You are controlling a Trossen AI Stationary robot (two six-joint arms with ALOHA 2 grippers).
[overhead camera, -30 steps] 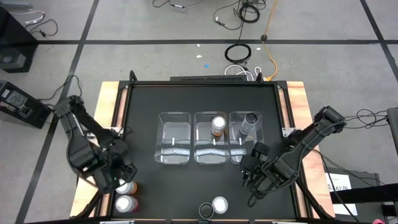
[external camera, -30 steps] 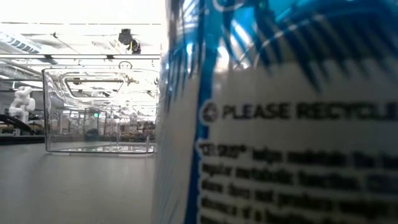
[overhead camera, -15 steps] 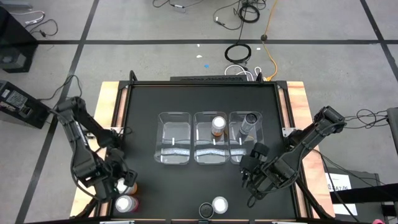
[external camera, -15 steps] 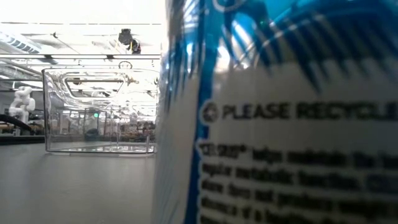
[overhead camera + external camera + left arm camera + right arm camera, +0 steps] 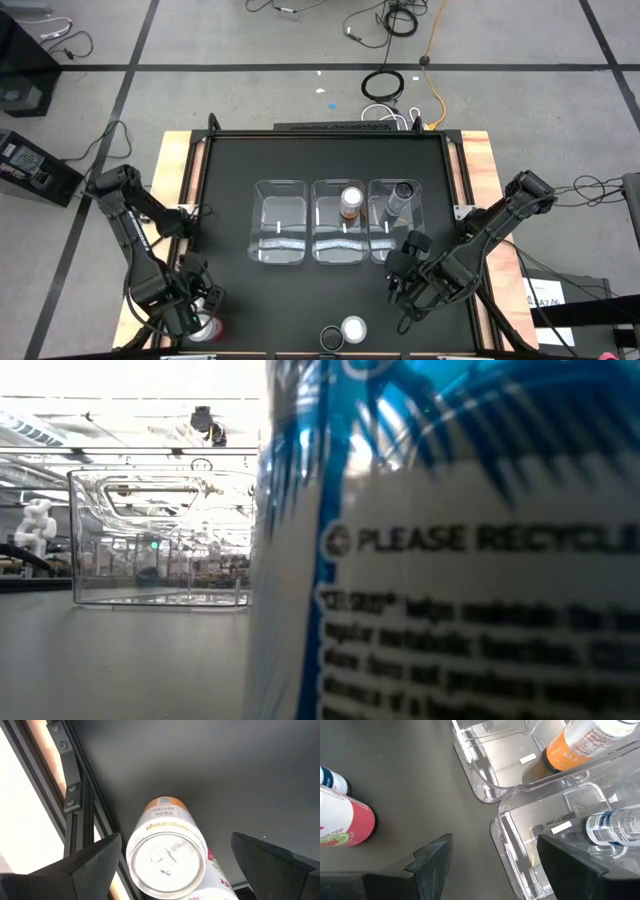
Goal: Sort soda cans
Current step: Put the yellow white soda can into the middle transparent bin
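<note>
An orange soda can (image 5: 165,856) with a silver top stands upright on the black table (image 5: 300,160) at its near left corner. A pink can (image 5: 220,882) (image 5: 208,328) stands right beside it. My left gripper (image 5: 176,840) (image 5: 190,312) points down over the orange can, open, one finger on either side of the can's top and apart from it. My right gripper (image 5: 495,840) (image 5: 408,290) waits open near the right bin, holding nothing. Another orange can (image 5: 350,203) stands in the middle bin and a dark can (image 5: 400,197) in the right bin.
Three clear bins (image 5: 280,235) stand in a row mid-table; the left one holds no can. A pink-and-white can (image 5: 353,328) (image 5: 345,825) and a blue one (image 5: 330,777) stand at the near edge. The blue-and-white can (image 5: 450,560) fills the low view. The table's metal rail (image 5: 75,795) runs beside the left gripper.
My left gripper has gone toward the table's near edge and down, rolling about its own axis, and now hangs over the orange can at the near left corner. It has stayed open. No can has moved.
</note>
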